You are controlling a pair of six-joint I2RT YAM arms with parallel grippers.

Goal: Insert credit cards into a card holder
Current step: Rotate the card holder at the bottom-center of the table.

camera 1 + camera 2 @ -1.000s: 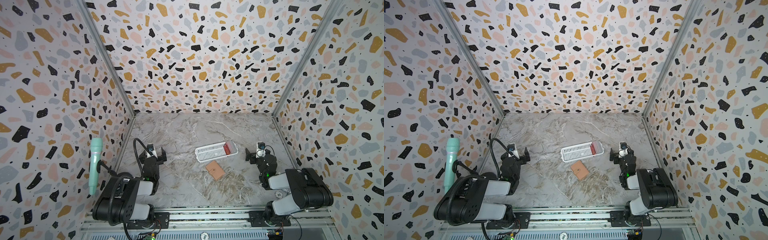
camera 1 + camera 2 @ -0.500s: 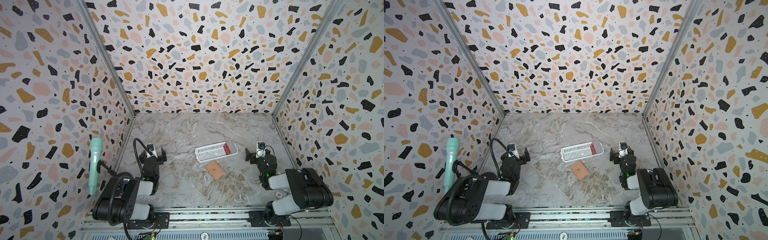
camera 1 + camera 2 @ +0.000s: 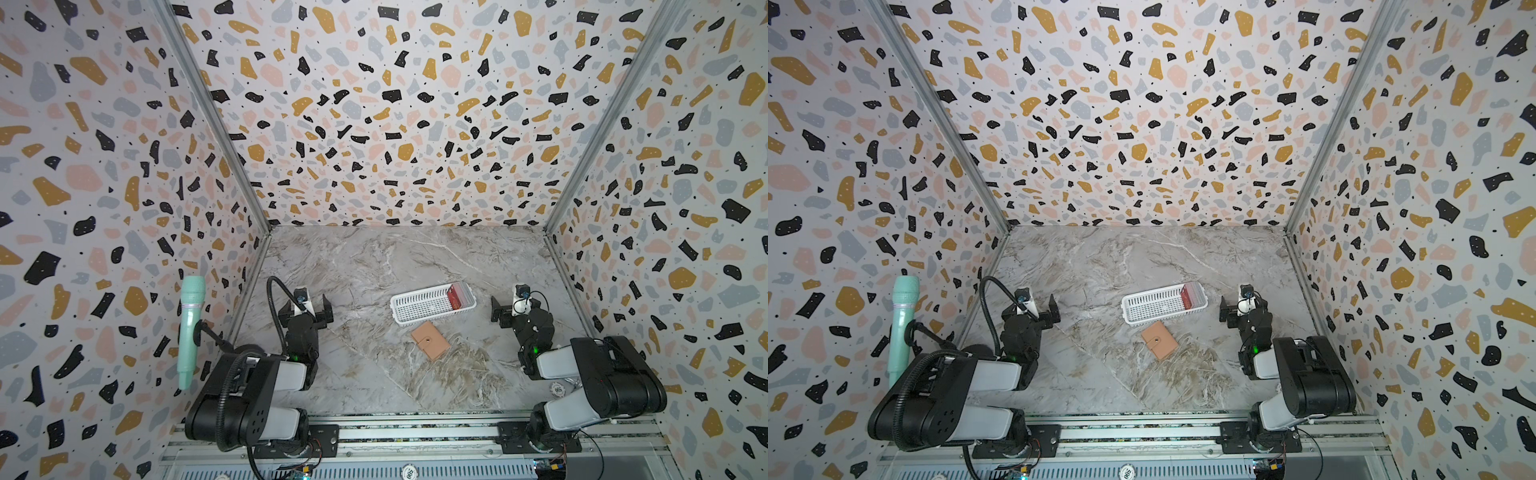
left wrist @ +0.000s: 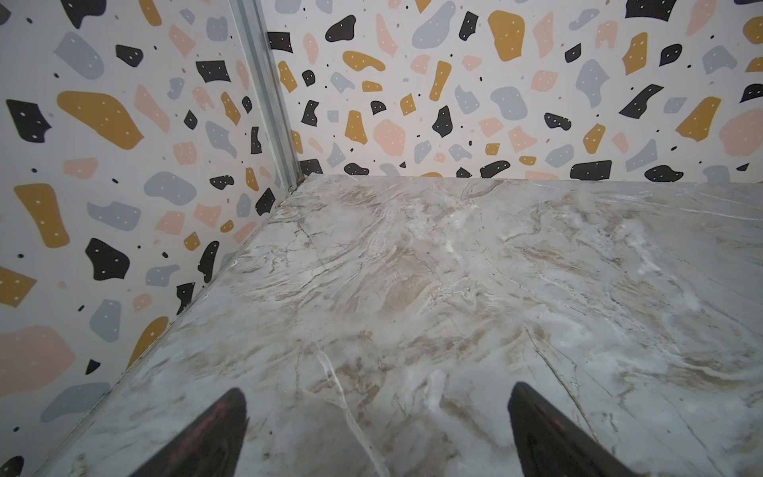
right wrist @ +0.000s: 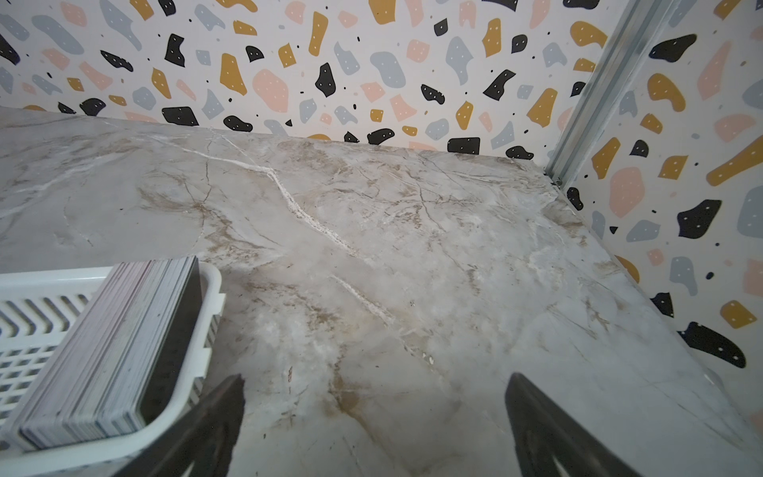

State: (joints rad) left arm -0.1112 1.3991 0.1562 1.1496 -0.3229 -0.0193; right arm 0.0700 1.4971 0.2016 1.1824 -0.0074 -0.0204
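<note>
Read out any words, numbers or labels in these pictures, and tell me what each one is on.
Table disc: marking too small to read.
Rail disc: marking blurred, unreadable.
Red cards in the basket: no lettering legible.
Wallet: no text visible.

Both top views look down on the whole counter [image 3: 365, 266] from above its front edge; wrist views skim low toward far corners.

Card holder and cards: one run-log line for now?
cards: stacked in basket | card holder: closed, flat on table, near basket | left gripper: open, empty | right gripper: open, empty | no contact yet
</note>
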